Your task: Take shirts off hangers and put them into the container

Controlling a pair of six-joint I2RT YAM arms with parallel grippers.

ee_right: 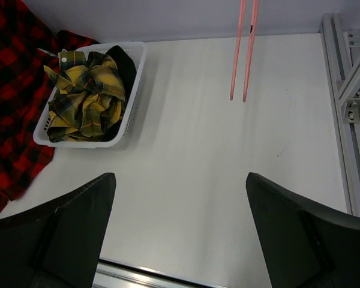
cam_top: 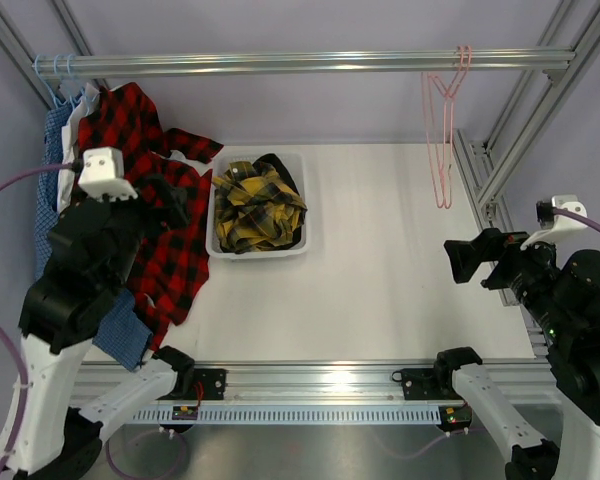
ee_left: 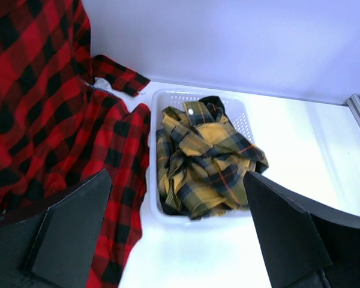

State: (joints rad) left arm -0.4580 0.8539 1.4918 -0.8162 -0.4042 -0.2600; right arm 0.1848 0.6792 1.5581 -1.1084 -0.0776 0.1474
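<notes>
The white container point(cam_top: 260, 253) stands left of the table's centre. In it lies the yellow-and-black plaid shirt point(cam_top: 255, 208), crumpled, with the black shirt point(cam_top: 280, 170) showing at its far right corner. Two bare pink hangers point(cam_top: 442, 130) hang from the rail at the right. My left gripper point(cam_top: 168, 198) is open and empty just left of the container; its wrist view looks over the container's rim point(ee_left: 168, 219) and the plaid shirt point(ee_left: 204, 156). At the right edge, far from the container, my right gripper point(cam_top: 465, 260) is open over bare table point(ee_right: 180, 150).
A red-and-black plaid shirt point(cam_top: 150, 210) hangs at the left and drapes onto the table against the container's left side. Behind it hang a blue checked shirt point(cam_top: 52, 150) and light blue hangers point(cam_top: 55, 68). The rail point(cam_top: 300, 62) crosses the back; frame posts point(cam_top: 500, 180) stand at right.
</notes>
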